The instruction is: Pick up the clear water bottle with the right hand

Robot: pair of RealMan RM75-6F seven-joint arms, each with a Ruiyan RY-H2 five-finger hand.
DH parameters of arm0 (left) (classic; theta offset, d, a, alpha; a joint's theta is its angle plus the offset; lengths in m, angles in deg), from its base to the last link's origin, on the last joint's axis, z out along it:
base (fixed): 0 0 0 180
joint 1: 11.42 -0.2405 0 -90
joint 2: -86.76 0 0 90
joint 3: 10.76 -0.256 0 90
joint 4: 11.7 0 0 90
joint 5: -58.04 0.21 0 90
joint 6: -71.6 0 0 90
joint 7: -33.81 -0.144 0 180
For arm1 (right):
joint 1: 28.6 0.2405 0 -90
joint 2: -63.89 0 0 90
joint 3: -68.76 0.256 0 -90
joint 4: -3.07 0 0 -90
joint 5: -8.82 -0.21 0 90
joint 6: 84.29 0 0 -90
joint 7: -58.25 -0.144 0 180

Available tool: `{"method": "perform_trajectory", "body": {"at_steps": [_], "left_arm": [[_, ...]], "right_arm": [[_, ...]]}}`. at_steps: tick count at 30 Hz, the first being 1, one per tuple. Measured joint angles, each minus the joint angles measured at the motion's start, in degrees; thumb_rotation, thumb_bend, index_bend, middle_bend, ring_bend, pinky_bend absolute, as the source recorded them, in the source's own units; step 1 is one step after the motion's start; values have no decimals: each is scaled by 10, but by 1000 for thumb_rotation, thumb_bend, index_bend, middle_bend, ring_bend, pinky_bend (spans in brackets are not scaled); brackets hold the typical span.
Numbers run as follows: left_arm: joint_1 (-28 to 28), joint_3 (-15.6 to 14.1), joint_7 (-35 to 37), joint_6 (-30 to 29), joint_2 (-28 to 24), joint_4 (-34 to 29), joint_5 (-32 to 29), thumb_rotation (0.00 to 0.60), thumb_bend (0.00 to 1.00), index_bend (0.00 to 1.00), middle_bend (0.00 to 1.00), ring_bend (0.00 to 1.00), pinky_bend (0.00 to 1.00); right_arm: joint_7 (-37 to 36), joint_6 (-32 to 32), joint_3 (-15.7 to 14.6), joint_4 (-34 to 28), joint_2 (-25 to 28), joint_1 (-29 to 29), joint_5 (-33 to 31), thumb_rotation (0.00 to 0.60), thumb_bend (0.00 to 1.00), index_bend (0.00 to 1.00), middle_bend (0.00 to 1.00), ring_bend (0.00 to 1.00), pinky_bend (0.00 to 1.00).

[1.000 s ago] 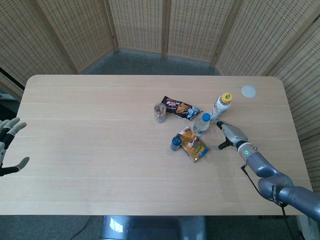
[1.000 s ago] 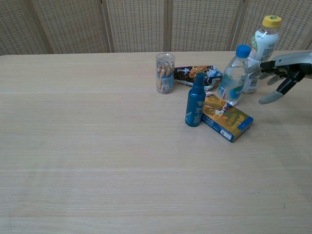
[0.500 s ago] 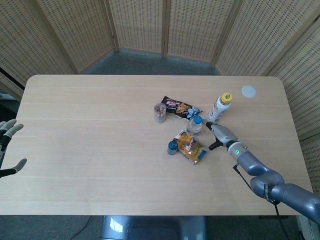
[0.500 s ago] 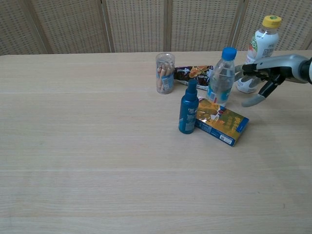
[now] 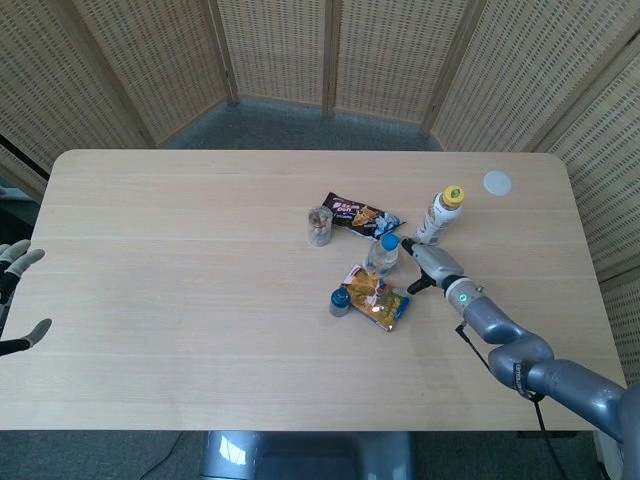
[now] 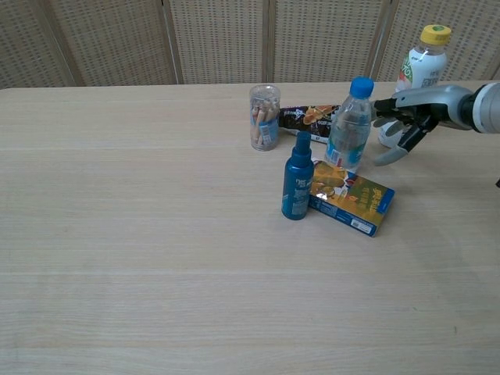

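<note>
On the desk [image 5: 180, 250], the clear water bottle [image 6: 348, 123] stands upright between a snack packet [image 6: 312, 117] and a yellow box [image 6: 353, 200]. The right robot hand [image 6: 402, 123] hovers just beside it, fingers spread, grasping nothing. The left robot hand [image 5: 15, 300] hangs released at the desk's edge.

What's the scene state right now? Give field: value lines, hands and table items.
target: clear water bottle, upright, blue cap
right hand: beside the bottle, fingers spread, not gripping
left hand: at the table's left edge, holding nothing
nearby: blue spray bottle, yellow box, snack jar, snack packet, yellow-capped bottle
table: light wood
</note>
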Motion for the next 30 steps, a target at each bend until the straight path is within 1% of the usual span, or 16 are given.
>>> {"method": "perform_trajectory", "body": {"at_steps": [15, 19, 22, 24, 27, 30], "left_arm": [[-3, -1, 6, -1, -2, 4, -3, 600, 322, 126, 47, 0, 0], [-5, -2, 9, -2, 0, 7, -3, 600, 321, 126, 47, 0, 0], [-6, -2, 12, -2, 1, 10, -3, 600, 323, 127, 48, 0, 0], [-7, -2, 13, -3, 2, 12, -4, 600, 323, 126, 47, 0, 0], [-9, -2, 16, -6, 1, 13, -5, 600, 322, 126, 47, 0, 0], [-10, -3, 16, -5, 2, 14, -6, 600, 323, 126, 46, 0, 0]], "right_arm": [[-51, -6, 7, 59, -52, 42, 29, 597, 170, 0, 0, 0, 0], [-55, -5, 7, 71, -66, 50, 31, 600, 128, 0, 1, 0, 0], [-55, -1, 8, 83, -77, 54, 29, 600, 96, 0, 42, 0, 2], [-56, 1, 10, 94, -85, 56, 26, 600, 79, 0, 106, 0, 37], [-55, 6, 12, 111, -97, 58, 21, 600, 46, 0, 215, 2, 126], [-59, 8, 15, 127, -108, 59, 13, 600, 37, 3, 285, 26, 172]]}}
